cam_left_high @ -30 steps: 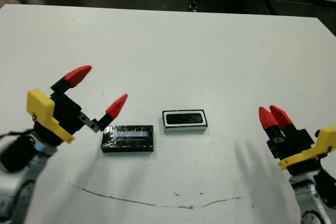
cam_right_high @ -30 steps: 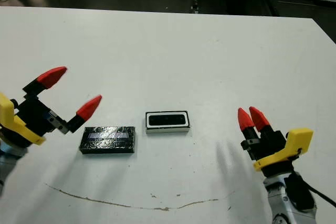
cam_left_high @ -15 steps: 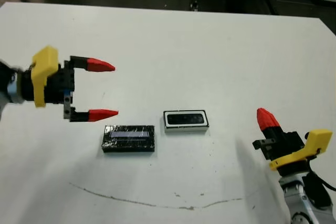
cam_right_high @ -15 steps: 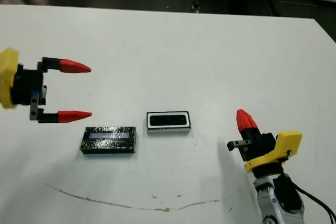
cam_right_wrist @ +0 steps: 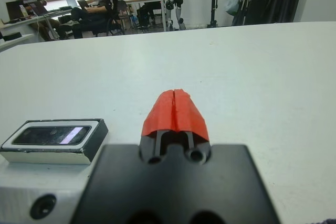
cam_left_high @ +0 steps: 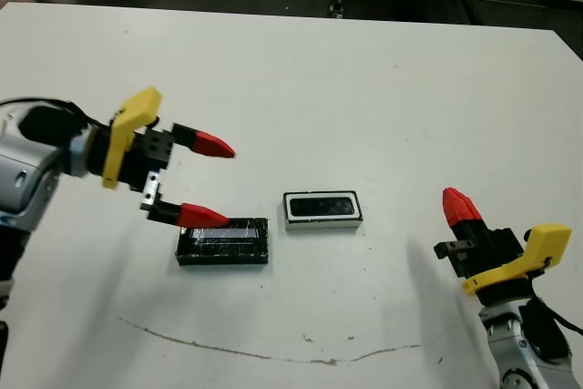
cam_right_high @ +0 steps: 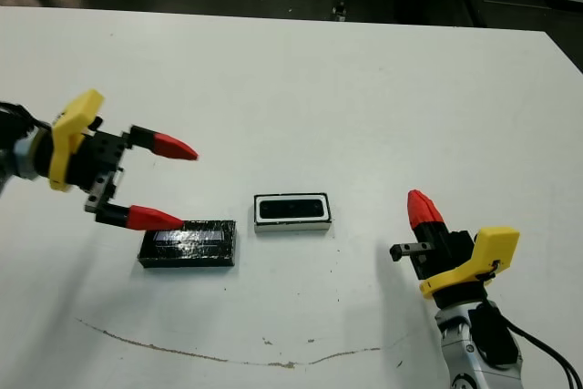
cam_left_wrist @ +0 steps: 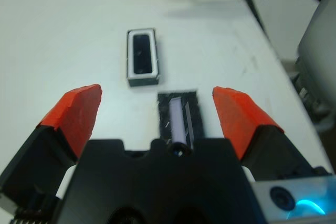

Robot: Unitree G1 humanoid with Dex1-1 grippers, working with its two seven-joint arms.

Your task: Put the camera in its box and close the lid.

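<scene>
The box (cam_left_high: 322, 209), a small white-walled tray, sits mid-table with the black camera (cam_left_high: 321, 206) lying inside it. To its left lies the lid (cam_left_high: 223, 240), glossy black with a pale stripe, flat on the table. My left gripper (cam_left_high: 228, 186) is open and hovers by the lid's left end, one red finger over the lid's far-left edge. In the left wrist view the lid (cam_left_wrist: 178, 119) shows between the spread fingers, the box (cam_left_wrist: 142, 64) beyond it. My right gripper (cam_left_high: 460, 207) is shut and empty, right of the box (cam_right_wrist: 52, 140).
A thin brown line (cam_left_high: 273, 348) marks the table near its front edge. The table's far edge (cam_left_high: 273, 14) meets a dark floor. Beyond the table, the right wrist view shows seated people (cam_right_wrist: 100, 3) at desks and stands of equipment.
My left gripper has swung in from the far left toward the lid and now reaches over its left end, still open. The right gripper has turned edge-on and barely moved since.
</scene>
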